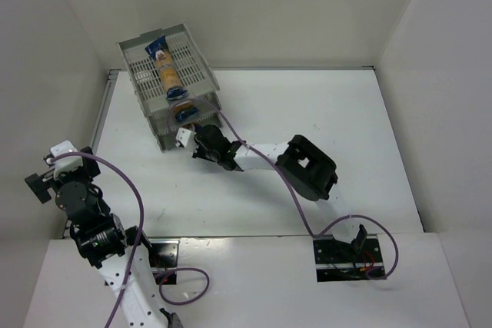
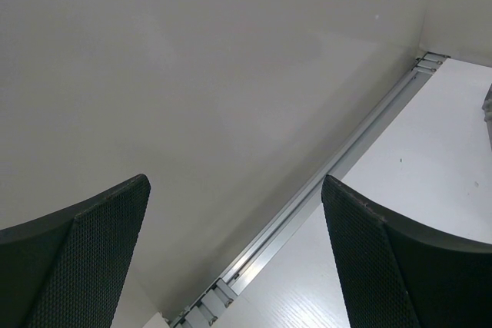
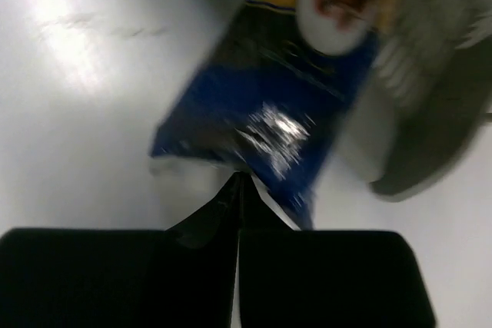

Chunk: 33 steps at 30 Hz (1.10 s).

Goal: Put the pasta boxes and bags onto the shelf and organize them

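Two pasta bags in view, both on the shelf (image 1: 144,74), which stands at the far left corner of the counter (image 1: 346,128).

- Upper bag (image 1: 164,63): lies lengthwise in the top tray, blue end toward the far wall, orange middle showing.
- Lower bag (image 1: 184,110): sits in a lower tier. Which tier cannot be told from above. Its near blue end sticks out of the tray front toward the counter's centre.
- Right claw (image 1: 190,137): at the shelf's open front, touching that blue end. In the wrist view (heavily blurred) the jaws are pressed together with only a thin line between them. The bag's (image 3: 265,113) clear end seam runs into the tip of the claw (image 3: 238,190), so it appears pinched.
- Obstructions: the grey tray edge (image 3: 430,136) sits just right of the bag. The top tray overhangs the lower bag's far part.
- Right arm's purple cable (image 1: 292,197) trails across mid-counter and arcs over the shelf's front.
- Left claw (image 1: 37,182): near the left edge, well apart from the shelf. The wrist view shows the claw (image 2: 234,190) spread wide with nothing held, facing the side wall (image 2: 192,74) and the aluminium rail (image 2: 323,182) along that edge.
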Each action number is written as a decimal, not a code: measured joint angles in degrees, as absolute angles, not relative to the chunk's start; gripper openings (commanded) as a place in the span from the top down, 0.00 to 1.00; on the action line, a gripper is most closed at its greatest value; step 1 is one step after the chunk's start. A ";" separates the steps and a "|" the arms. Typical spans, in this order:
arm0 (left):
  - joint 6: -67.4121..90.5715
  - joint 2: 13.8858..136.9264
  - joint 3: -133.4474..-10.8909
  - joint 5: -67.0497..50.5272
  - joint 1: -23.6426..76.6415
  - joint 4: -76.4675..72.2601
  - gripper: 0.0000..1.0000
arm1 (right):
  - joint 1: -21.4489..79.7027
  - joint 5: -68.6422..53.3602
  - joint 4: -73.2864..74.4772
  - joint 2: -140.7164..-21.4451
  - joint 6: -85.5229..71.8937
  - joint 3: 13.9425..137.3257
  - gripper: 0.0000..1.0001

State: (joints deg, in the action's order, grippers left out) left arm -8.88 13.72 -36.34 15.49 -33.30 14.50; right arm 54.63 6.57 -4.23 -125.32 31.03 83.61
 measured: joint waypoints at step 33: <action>-8.86 12.97 -36.32 14.04 -33.23 14.50 0.01 | 3.68 5.93 12.47 -67.22 16.99 55.24 0.01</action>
